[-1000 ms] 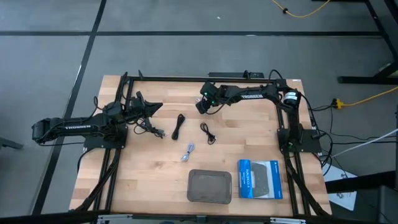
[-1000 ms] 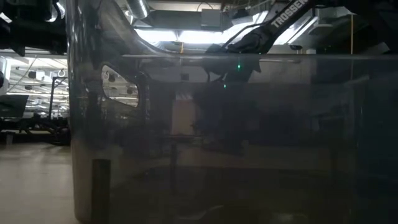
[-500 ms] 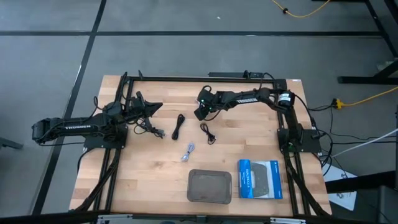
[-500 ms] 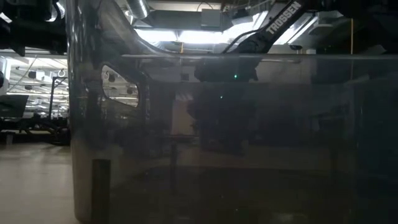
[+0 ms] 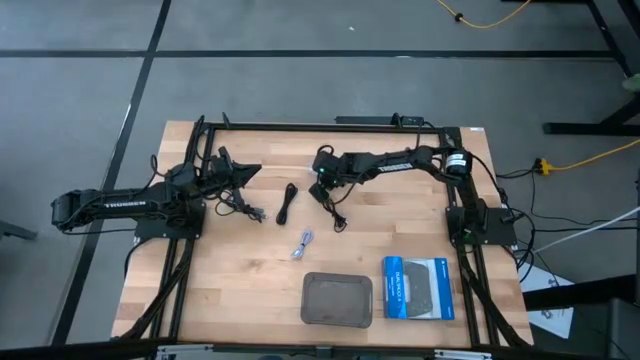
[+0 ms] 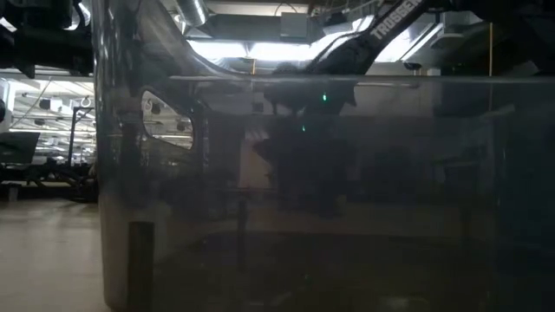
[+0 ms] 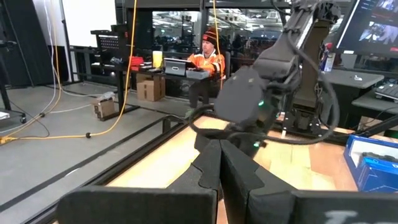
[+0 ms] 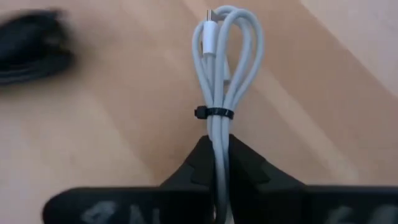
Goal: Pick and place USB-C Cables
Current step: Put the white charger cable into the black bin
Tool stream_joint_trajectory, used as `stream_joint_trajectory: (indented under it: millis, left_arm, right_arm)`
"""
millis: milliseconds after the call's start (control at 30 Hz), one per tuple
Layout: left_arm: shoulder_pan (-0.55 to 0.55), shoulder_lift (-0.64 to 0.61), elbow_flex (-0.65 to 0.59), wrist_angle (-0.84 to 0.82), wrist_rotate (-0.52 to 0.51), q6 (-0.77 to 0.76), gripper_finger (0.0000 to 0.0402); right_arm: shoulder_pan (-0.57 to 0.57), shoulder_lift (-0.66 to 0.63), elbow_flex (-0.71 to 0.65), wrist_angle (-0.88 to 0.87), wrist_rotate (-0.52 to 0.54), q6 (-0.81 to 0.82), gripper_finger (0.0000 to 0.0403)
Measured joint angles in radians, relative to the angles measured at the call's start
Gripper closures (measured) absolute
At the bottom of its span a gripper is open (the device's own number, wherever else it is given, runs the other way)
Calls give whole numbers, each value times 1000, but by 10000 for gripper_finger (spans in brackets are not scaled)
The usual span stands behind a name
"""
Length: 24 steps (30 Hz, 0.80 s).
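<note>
In the right wrist view a pale USB-C cable (image 8: 221,74), bundled with a black tie, runs between the fingers of my right gripper (image 8: 217,142), which is shut on it. The high view puts my right gripper (image 5: 322,190) at the table's middle, beside a black cable (image 5: 335,215). There a pale cable (image 5: 304,243) lies flat nearer the front. Two more black cables (image 5: 288,203) (image 5: 240,208) lie to the left. My left gripper (image 7: 217,165) is shut and holds nothing. It hovers at the far left (image 5: 250,171). My right gripper pinches the pale cable bundle between its two fingers, just behind the black tie (image 8: 217,127). The cable runs along the fingers. Its looped end with the plug (image 8: 211,31) sticks out past the fingertips over the wood. Whether it is lifted clear, I cannot tell.
A grey tray (image 5: 337,298) and a blue-and-grey flat box (image 5: 418,288) sit near the front edge, right of the middle. Black frame rails run along the table's far edge and both sides. In the low view a dark translucent wall (image 6: 347,191) blocks most of the table.
My right gripper has moved slightly toward the table's left and near edges. The cables on the table have not moved in the high view.
</note>
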Motion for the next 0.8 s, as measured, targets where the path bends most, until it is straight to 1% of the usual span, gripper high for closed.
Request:
stream_joint_trajectory:
  millis: [133, 200, 333, 500, 567, 667, 800]
  left_arm:
    - [0, 0, 0, -1, 0, 0, 401]
    - [0, 0, 0, -1, 0, 0, 401]
    - [0, 0, 0, -5, -3, 0, 401]
    - [1, 0, 0, -5, -8, 1, 401]
    - [1, 0, 0, -5, -11, 9, 401]
    - [1, 0, 0, -6, -12, 37, 401]
    - [1, 0, 0, -9, -13, 45, 401]
  right_arm:
    - [42, -83, 49, -14, 6, -72, 381]
    - [75, -130, 68, -56, 9, -94, 381]
    - [157, -227, 70, -139, 7, -84, 381]
    - [285, -293, 67, -375, 3, 85, 381]
    - [347, -308, 67, -438, -22, 168, 381]
    - [444, -315, 67, -478, -56, 266, 379]
    - [563, -313, 67, -472, -119, 304, 381]
